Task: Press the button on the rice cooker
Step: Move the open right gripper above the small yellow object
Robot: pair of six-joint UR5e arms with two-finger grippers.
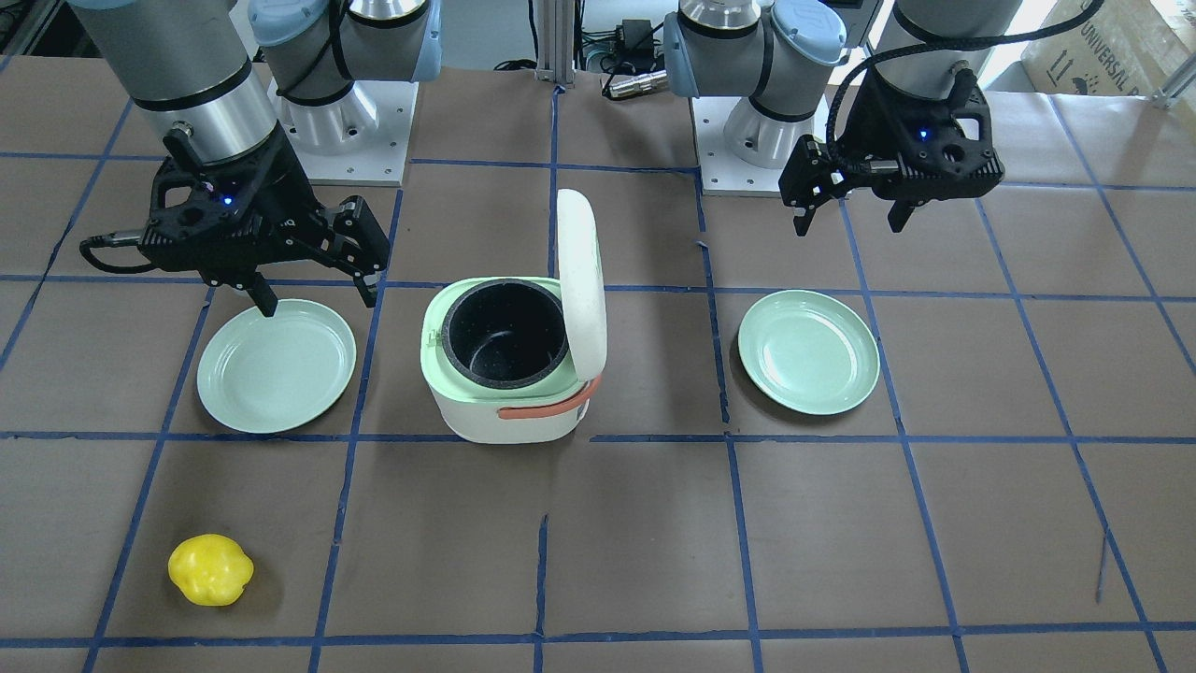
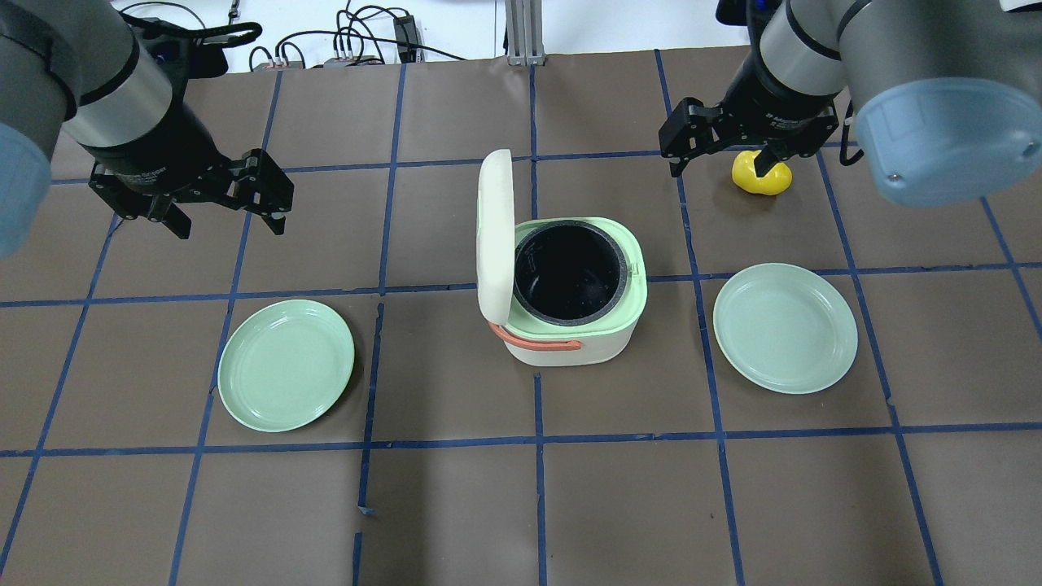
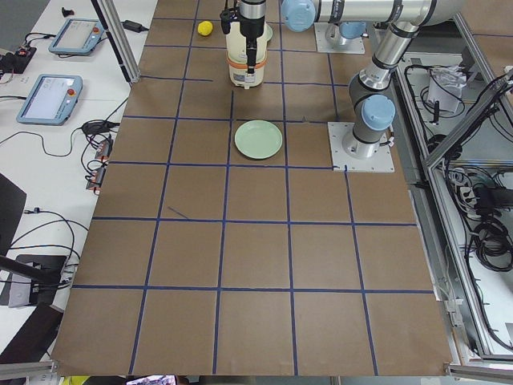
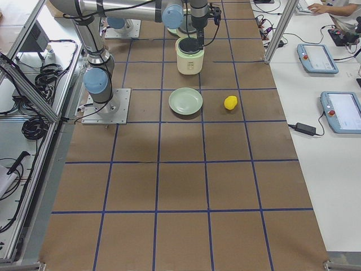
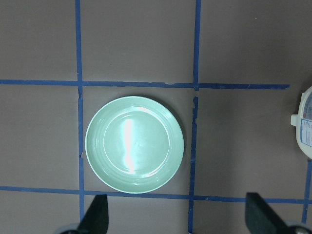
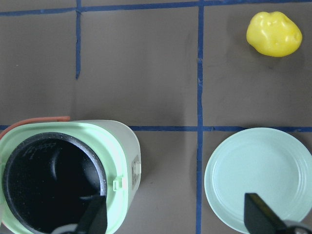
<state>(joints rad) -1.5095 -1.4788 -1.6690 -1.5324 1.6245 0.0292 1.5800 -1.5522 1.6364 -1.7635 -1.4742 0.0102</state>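
The white and pale-green rice cooker point(image 2: 570, 346) stands mid-table with its lid point(image 2: 494, 236) upright and the black inner pot point(image 2: 567, 275) showing. The button point(image 6: 120, 184) is a small pale-green tab on the rim, on the side toward my right arm; it also shows in the front view point(image 1: 432, 334). My right gripper point(image 2: 720, 167) is open and empty, hovering beyond and to the right of the cooker. My left gripper point(image 2: 229, 221) is open and empty, high over the table to the cooker's left.
A pale-green plate point(image 2: 285, 364) lies left of the cooker and another plate point(image 2: 785, 327) lies to its right. A yellow fruit-like object point(image 2: 761, 175) lies beyond the right-hand plate. Blue tape lines grid the brown table.
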